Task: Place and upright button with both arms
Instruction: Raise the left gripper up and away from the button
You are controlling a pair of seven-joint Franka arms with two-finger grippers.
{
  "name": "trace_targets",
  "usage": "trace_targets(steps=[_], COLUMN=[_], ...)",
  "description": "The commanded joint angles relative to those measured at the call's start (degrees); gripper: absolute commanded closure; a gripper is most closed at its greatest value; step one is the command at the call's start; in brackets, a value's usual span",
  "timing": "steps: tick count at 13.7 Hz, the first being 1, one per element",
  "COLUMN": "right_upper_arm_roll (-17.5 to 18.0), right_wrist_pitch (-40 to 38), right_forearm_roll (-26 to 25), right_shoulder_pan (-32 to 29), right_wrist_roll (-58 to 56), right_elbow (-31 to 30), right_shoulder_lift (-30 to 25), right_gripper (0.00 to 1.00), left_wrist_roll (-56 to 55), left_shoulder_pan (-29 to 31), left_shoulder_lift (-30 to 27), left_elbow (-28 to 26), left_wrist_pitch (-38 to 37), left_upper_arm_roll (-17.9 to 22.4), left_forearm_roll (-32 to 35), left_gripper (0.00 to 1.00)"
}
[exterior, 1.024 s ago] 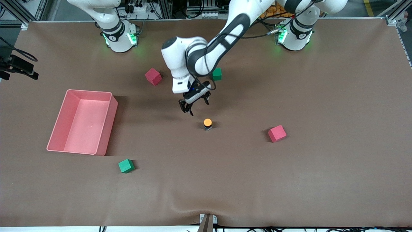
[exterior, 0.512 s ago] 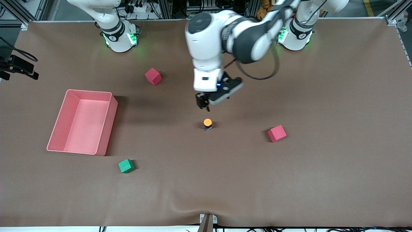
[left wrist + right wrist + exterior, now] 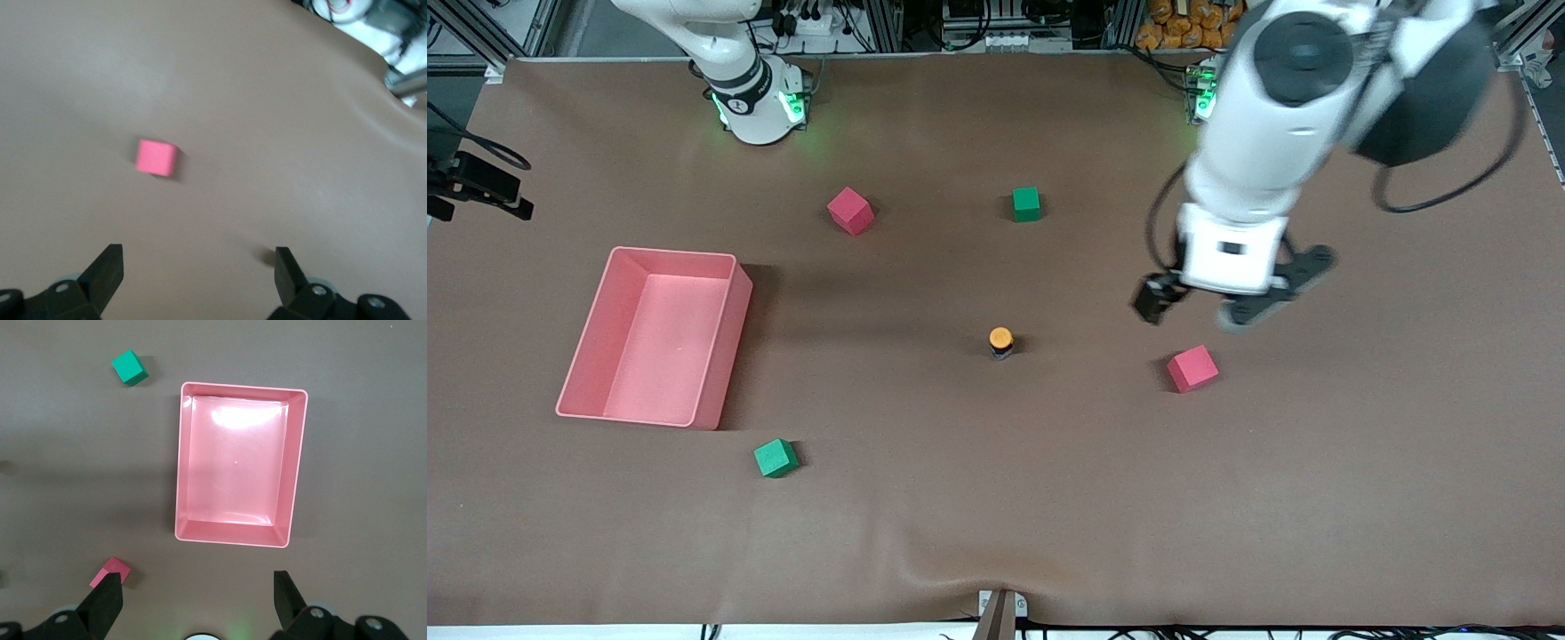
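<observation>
While the tiny orange-capped push-button on its short black body (image 3: 1001, 342) stood upright on the brown table covering (image 3: 996, 498), the left gripper (image 3: 1221, 307) hung wide and empty above a pink-red foam cube (image 3: 1192, 368), and the right gripper (image 3: 197, 595) gaped over the pink plastic bin (image 3: 297, 473).

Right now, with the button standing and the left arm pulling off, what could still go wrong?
1. The button stands upright on a small base, alone on the cloth; a bump could tip it.
2. The left gripper, jaws open, hangs high above the red cube and might clip it if it drops.
3. The cloth is rippled near the front edge; tugging it could shake the button.
</observation>
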Motion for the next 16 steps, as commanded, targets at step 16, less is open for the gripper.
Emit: trace_targets(steps=[16], right_upper_arm_roll=[0.8], right_wrist_pitch=[-0.4], right_forearm_roll=[0.5], right_shoulder_pan=[-1.0], right_wrist_roll=[0.4], right_elbow=[0.8], right_shoulder_lift=[0.1], right_gripper=[0.0], left_wrist_roll=[51.3], left_shoulder_pan=[17.0], left_shoulder_lift=[-13.0], left_elbow=[-5.1], left_wrist_pitch=[-12.5], left_upper_arm_roll=[2.4], left_forearm_roll=[-3.7], left_gripper=[0.0])
